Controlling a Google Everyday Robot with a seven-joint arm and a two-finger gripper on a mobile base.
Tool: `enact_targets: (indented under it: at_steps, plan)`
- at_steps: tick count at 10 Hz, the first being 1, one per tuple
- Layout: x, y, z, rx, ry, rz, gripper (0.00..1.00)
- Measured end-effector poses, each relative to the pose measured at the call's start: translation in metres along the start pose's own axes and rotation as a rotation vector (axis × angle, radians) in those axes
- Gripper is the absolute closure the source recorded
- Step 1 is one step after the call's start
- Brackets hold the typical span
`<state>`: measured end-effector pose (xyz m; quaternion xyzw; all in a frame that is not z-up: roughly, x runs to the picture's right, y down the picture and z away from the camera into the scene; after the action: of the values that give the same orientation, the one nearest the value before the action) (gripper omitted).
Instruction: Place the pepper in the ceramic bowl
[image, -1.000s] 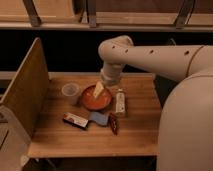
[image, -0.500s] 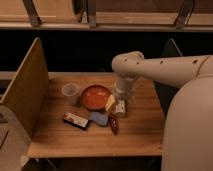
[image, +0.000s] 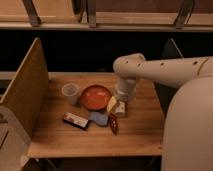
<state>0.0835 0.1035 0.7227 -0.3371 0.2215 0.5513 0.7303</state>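
Note:
The small dark red pepper (image: 114, 123) lies on the wooden table (image: 140, 132), in front of and to the right of the bowl. The ceramic bowl (image: 95, 96) is round, shallow and orange-red, and stands at the table's middle. My gripper (image: 116, 106) hangs from the white arm (image: 150, 67), just right of the bowl's rim and just above and behind the pepper. Nothing shows in the bowl.
A translucent plastic cup (image: 70, 91) stands left of the bowl. A red-and-white flat box (image: 75, 120) and a blue flat item (image: 98, 118) lie in front of the bowl, left of the pepper. A tall wooden panel (image: 25, 90) borders the table's left side.
My gripper has moved from above the bowl to the right and down toward the pepper. The objects on the table have stayed in place.

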Motion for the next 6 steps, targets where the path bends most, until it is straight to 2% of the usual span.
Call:
enact_targets:
  at_steps: [1,3,6]
  plan:
    - [-0.002,0.014,0.003,-0.005,0.004,-0.025,0.2]
    - [0.002,0.031,0.019,-0.02,0.039,-0.039,0.2]
    - [0.015,0.03,0.048,-0.052,0.102,0.014,0.2]
